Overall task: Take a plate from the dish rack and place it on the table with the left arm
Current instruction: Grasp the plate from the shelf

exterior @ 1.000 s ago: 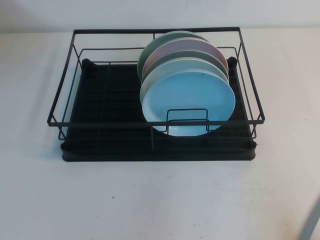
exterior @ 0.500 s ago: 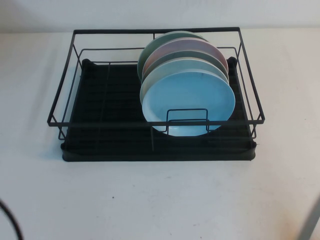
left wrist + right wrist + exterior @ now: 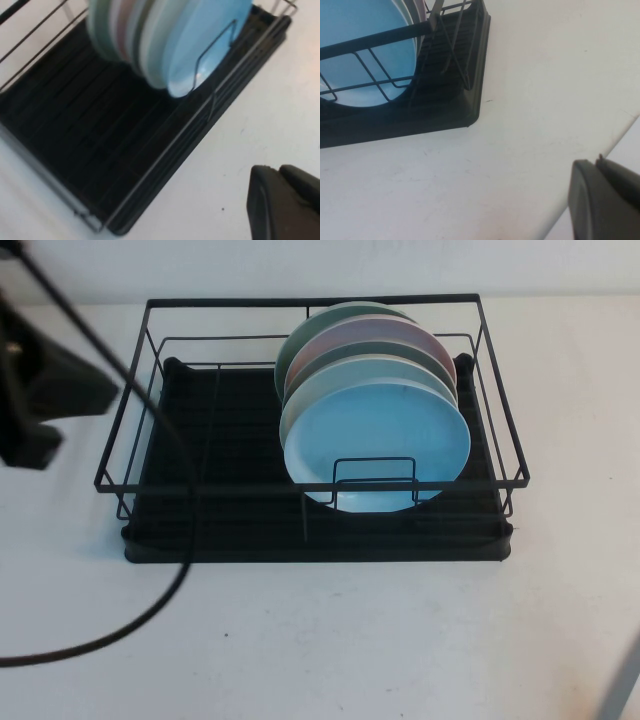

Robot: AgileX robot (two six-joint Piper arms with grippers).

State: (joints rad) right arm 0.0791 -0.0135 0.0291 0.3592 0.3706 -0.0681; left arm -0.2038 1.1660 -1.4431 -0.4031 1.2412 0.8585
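Note:
The sky-blue plate stands on edge at the front of a row of plates in the right half of the black dish rack. It also shows in the left wrist view and the right wrist view. My left arm hangs blurred above the table's left side, beside the rack's left end, with its cable trailing over the front. My left gripper is shut and empty over the bare table near the rack's left end. My right gripper is shut and empty off the rack's right front corner.
Behind the blue plate stand a pale mint-white plate, a pink plate and a green one. The rack's left half holds only the ribbed tray. A grey bar crosses the bottom right corner.
My left arm has swung into the high view at the left, beside the rack, with its cable now across the table front. The plates and the rack have not moved.

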